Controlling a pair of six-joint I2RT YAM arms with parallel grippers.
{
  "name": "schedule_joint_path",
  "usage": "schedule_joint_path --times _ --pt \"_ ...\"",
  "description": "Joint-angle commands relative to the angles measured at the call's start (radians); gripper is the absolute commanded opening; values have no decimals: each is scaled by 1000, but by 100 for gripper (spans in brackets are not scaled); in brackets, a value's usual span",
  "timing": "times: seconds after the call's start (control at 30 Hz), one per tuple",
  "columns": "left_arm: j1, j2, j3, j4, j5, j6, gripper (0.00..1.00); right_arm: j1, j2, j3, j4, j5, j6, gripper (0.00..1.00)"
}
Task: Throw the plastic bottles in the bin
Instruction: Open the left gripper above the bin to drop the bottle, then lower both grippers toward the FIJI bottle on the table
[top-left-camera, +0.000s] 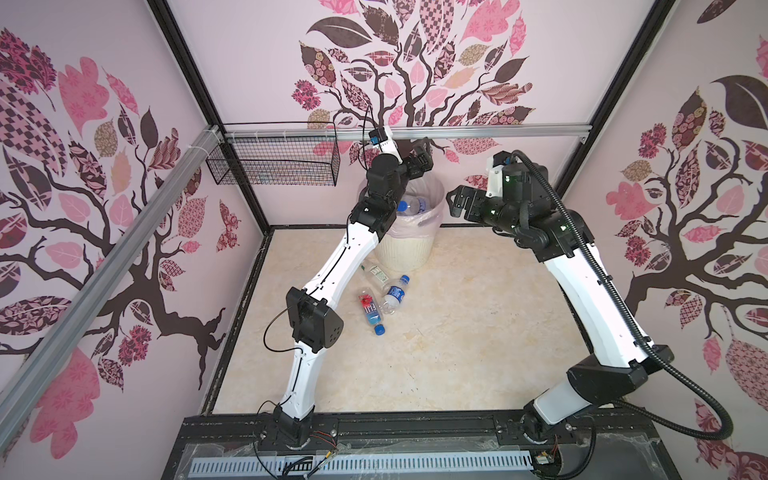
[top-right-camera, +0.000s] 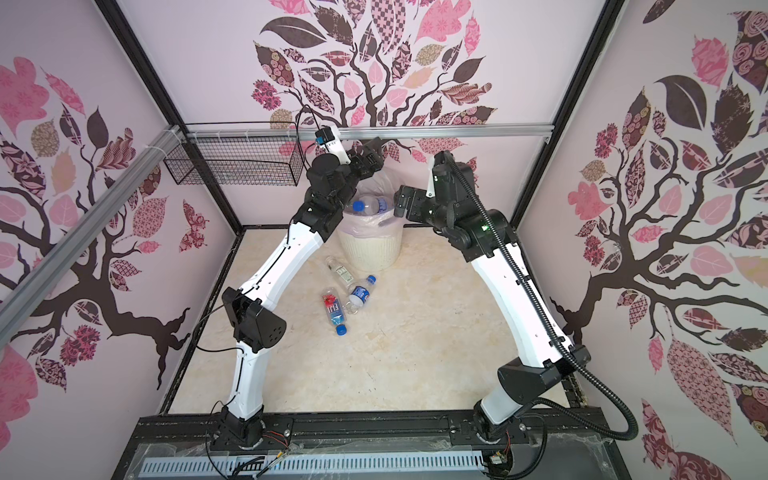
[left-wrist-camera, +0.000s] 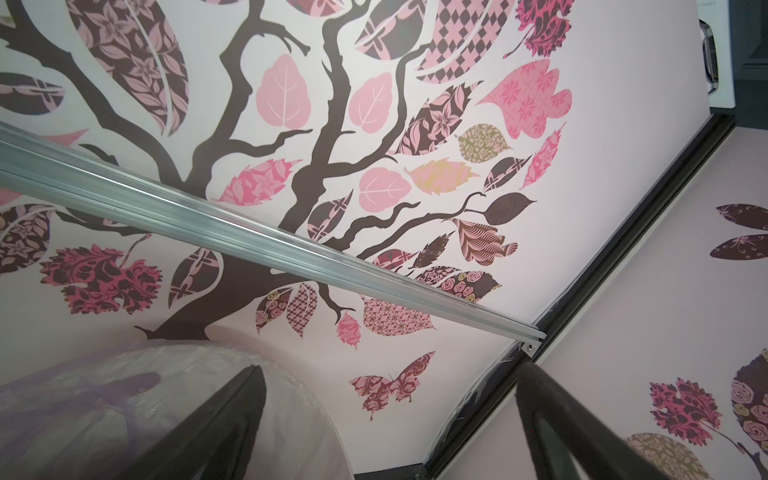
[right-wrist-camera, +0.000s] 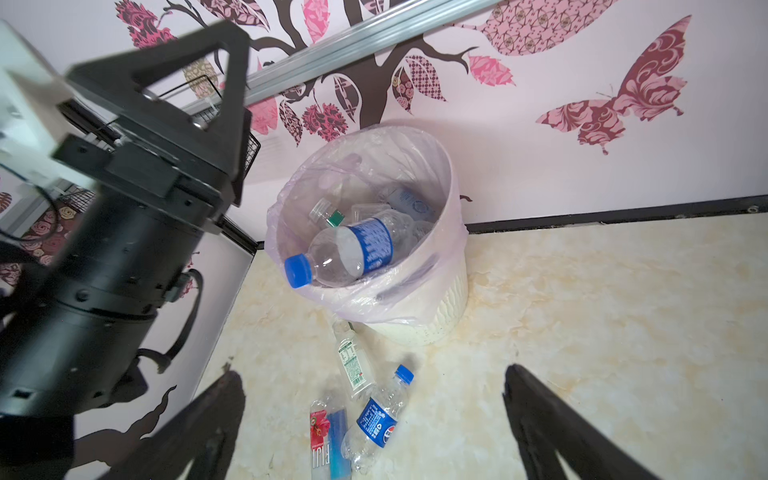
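The cream ribbed bin (top-left-camera: 405, 251) (top-right-camera: 370, 253) (right-wrist-camera: 451, 295) stands at the back of the floor, lined with a pale pink bag. A clear blue-labelled bottle (top-left-camera: 411, 205) (right-wrist-camera: 353, 249) lies on top of other plastic bottles inside it. Three bottles lie on the floor in front: a white-labelled one (top-left-camera: 376, 272) (right-wrist-camera: 353, 365), a blue-labelled one (top-left-camera: 395, 293) (right-wrist-camera: 376, 428) and a Fiji one (top-left-camera: 371, 311) (right-wrist-camera: 328, 440). My left gripper (top-left-camera: 419, 156) (top-right-camera: 371, 153) (left-wrist-camera: 390, 368) is open and empty above the bin's far rim. My right gripper (top-left-camera: 455, 201) (top-right-camera: 401, 201) (right-wrist-camera: 374, 371) hangs open and empty beside the bin's right rim.
A black wire basket (top-left-camera: 274, 166) hangs on the back wall left of the bin. An aluminium rail (top-left-camera: 478, 132) runs across that wall just behind the left gripper. The marble-patterned floor (top-left-camera: 457, 332) spreads to the right of the bottles.
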Motion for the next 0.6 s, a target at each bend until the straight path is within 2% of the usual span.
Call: schedule_joint_path --times 0.0,0.37,0.57 --pt "1 -60 -27 -20 -12 28 97 -3 -11 -1 0 -9 13 100" --pt "15 -176 -147 -61 -48 59 97 -3 -17 -28 3 -33 50 99" --pt "42 -289 -275 -82 -47 50 97 -4 -11 -92 -19 -51 69 100"
